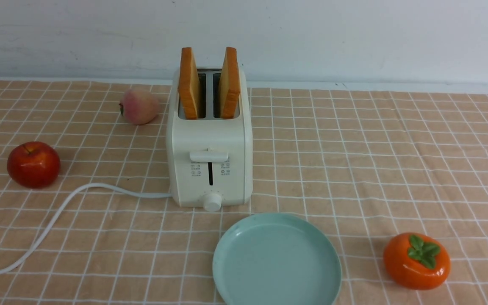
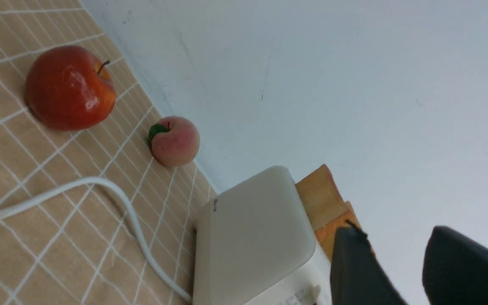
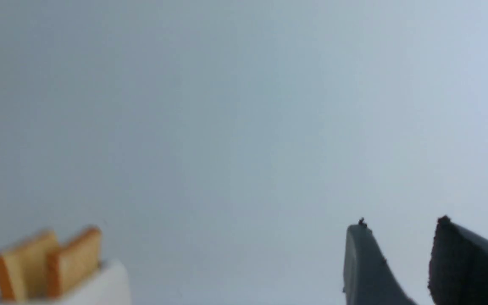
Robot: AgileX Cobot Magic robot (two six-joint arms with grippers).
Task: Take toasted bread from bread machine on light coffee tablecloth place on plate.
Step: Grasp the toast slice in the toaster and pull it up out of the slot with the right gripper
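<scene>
Toast slices [image 1: 189, 87] [image 1: 229, 87] poke up from the toaster [image 1: 210, 135] in the front view, leaning apart at the top, with the bare plate [image 1: 277, 262] nearer me. Whoever reaches first should pinch one slice across its thin faces and draw it up along its slot's tilt. From the left wrist, that claw [image 2: 390, 254] stands spread, pinching nothing. From the right wrist, the other claw [image 3: 400, 250] is likewise parted, its grip vacant.

The front view looks forward and down on the whole toaster [image 1: 210, 140]. Both wrist views, lower, share its toast [image 1: 228, 84].
</scene>
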